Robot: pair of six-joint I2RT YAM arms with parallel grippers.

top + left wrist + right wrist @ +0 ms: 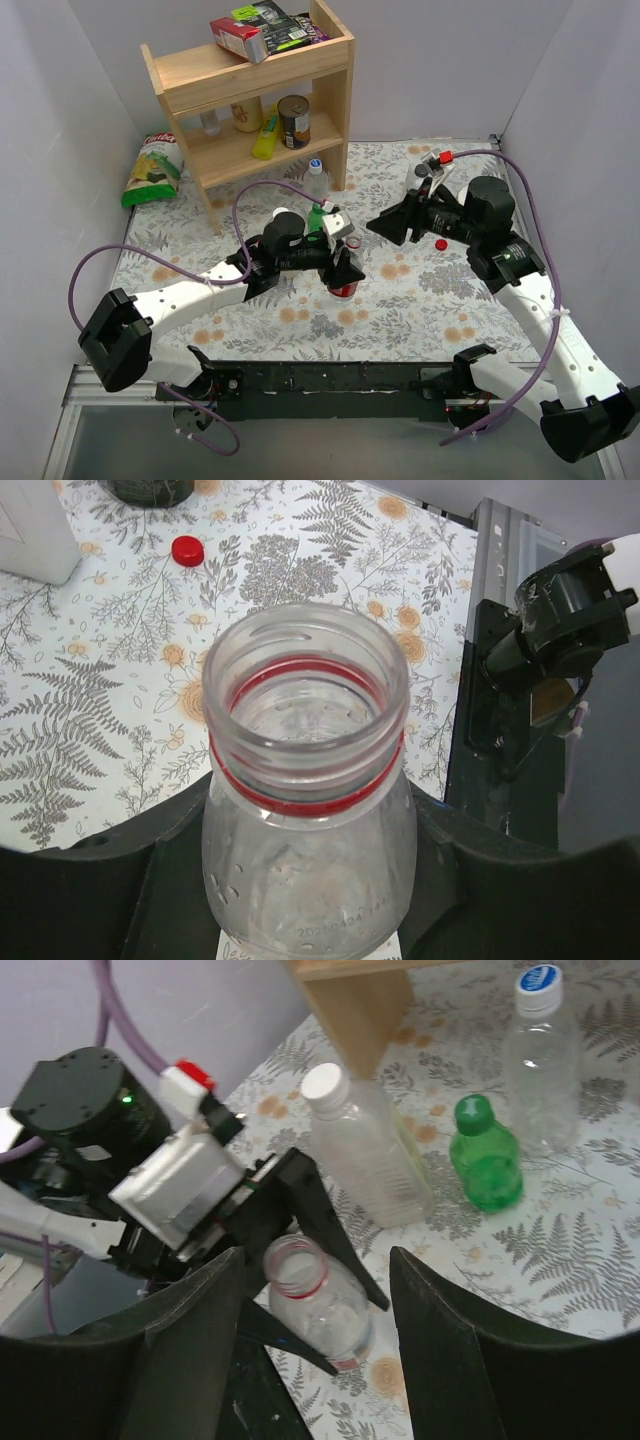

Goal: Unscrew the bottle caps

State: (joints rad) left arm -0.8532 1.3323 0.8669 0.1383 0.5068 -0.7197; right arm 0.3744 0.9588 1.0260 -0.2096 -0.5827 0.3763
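Nearest, the L arm reaches in from the near-left corner of the floral cloth (400, 290), and the left gripper (305, 890) is clenched round the body of the small clear bottle (305, 730) — a dark finger on each side, pressed to the plastic. The bottle is held upright in the air above approx. mid-table, its mouth bare, threads showing, a red ring round the neck and a red label low on it in the top view. The red cap (441, 243) lies flat on the cloth to the bottle's right, apart from it, just beside the R arm's wrist. The right gripper (315, 1265) hangs just beyond and to the right of the bottle, pointed at it, jaws released — wide apart, nothing between them, touching neither bottle nor cap. Behind the L wrist are three capped bottles on the cloth: the slim clear bottle (370, 1160) w/ white cap (325, 1085), the green bottle (487, 1165) w/ green cap (473, 1112) beside it, and farther back the large clear bottle (545, 1070) w/ blue cap (540, 985), near the foot of the wooden shelf (250, 70). On the shelf's lower board are a tin can (294, 120), a leaning yellow bottle (266, 135) and other jars too small to tell. On top lies a red-and-white box (238, 38) beside dark packets. Far left, a green chip bag (152, 170) sits beside the shelf.
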